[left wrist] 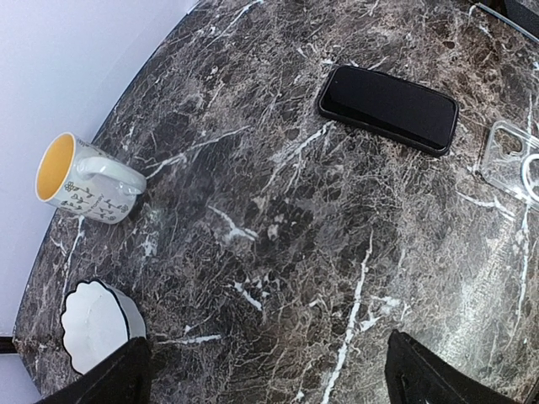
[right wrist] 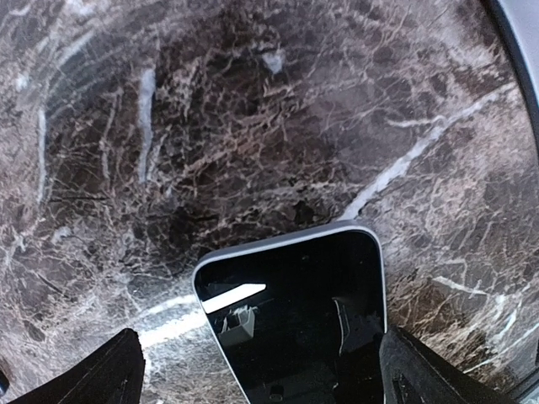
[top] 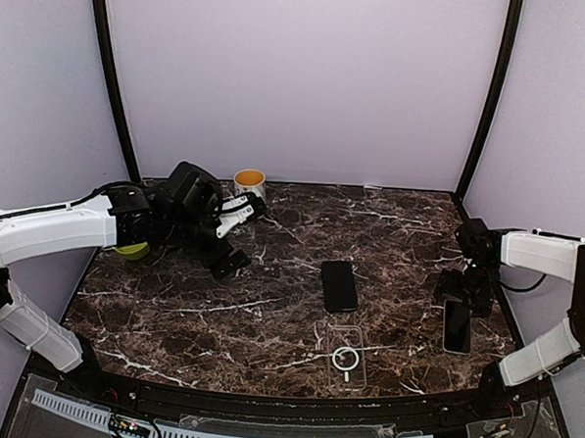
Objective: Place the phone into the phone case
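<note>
A black phone (top: 339,285) lies flat at mid-table and shows in the left wrist view (left wrist: 389,108). The clear phone case (top: 344,354), with a white ring and bar, lies just in front of it; its edge shows in the left wrist view (left wrist: 509,160). A second black phone (top: 457,326) lies at the right, also seen in the right wrist view (right wrist: 295,311). My right gripper (top: 468,289) is open just above this phone's far end, one finger on each side (right wrist: 261,374). My left gripper (top: 238,238) is open and empty at the back left, over bare table (left wrist: 269,379).
A white mug with a yellow inside (top: 249,182) stands at the back left, also seen in the left wrist view (left wrist: 80,181). A white fluted bowl (left wrist: 93,324) sits by my left finger. A yellow-green bowl (top: 131,250) lies under the left arm. Walls enclose the dark marble table (top: 268,321).
</note>
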